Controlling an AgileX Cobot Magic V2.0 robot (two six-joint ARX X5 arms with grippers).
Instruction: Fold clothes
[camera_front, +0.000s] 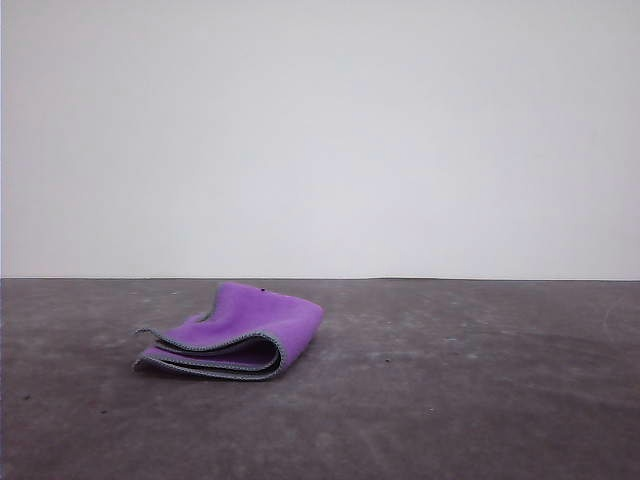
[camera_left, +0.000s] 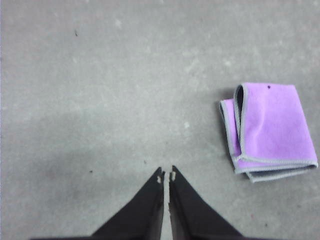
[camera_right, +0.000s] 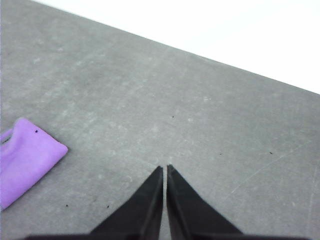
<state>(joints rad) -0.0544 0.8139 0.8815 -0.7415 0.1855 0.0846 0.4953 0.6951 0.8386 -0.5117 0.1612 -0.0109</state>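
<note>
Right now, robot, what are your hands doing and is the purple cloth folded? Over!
Left gripper shut, holding nothing. Right gripper shut, holding nothing. Purple cloth lies folded on the grey table, apart from both grippers. Nothing in the way.

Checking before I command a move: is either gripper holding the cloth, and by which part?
Nothing is held. The left gripper and right gripper are both shut on nothing above the table; the folded cloth lies apart.

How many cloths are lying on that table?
1: a folded purple cloth lies on the grey table, left of centre in the front view, apart from both grippers.
</note>
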